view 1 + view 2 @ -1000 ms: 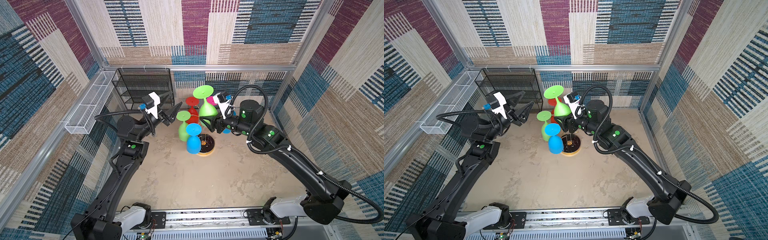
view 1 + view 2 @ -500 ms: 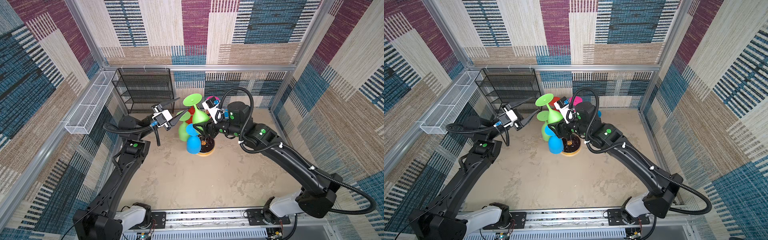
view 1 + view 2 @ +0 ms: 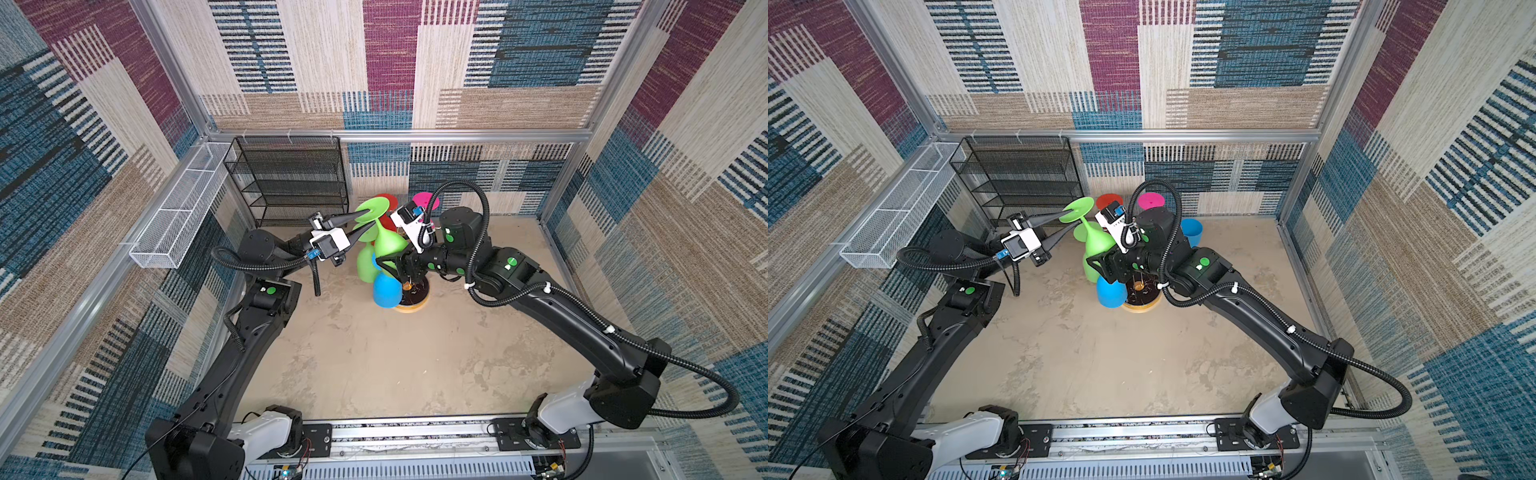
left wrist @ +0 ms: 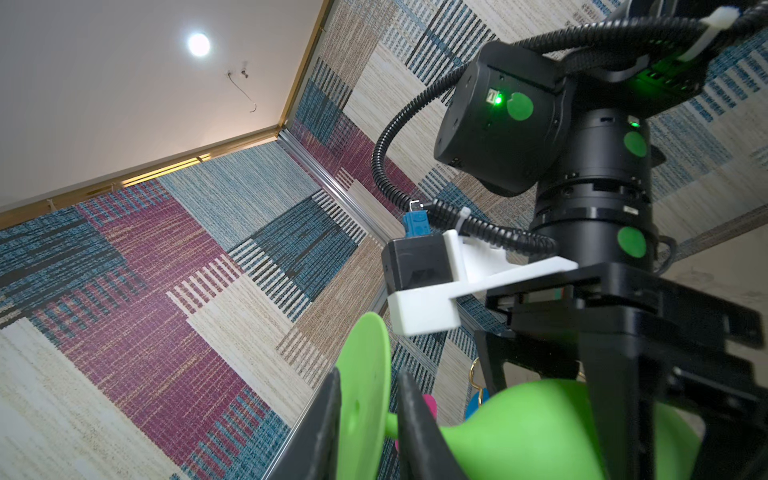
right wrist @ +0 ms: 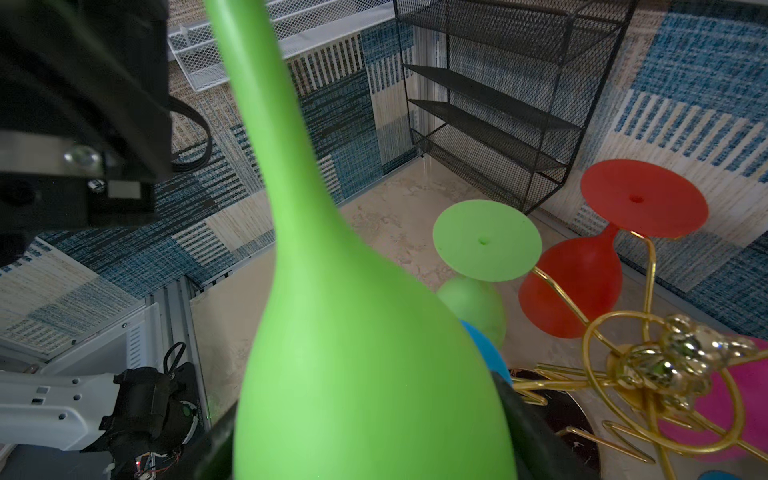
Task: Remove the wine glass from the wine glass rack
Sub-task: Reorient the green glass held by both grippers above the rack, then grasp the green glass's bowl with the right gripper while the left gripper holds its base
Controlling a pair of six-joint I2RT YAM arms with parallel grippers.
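Green wine glass (image 3: 388, 245) seems off the gold wine glass rack (image 5: 648, 365) — right pincer (image 3: 392, 266) pinches its bowl, left pincer (image 4: 368, 378) straddles its foot, grip unclear — setting down remains.

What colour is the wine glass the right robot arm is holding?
Bright green. The wine glass shows best in the right wrist view.

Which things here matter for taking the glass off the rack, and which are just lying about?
Job: held green wine glass, wine glass rack, left gripper, right gripper.
Lying about: black mesh shelf, white mesh basket, other hung glasses.
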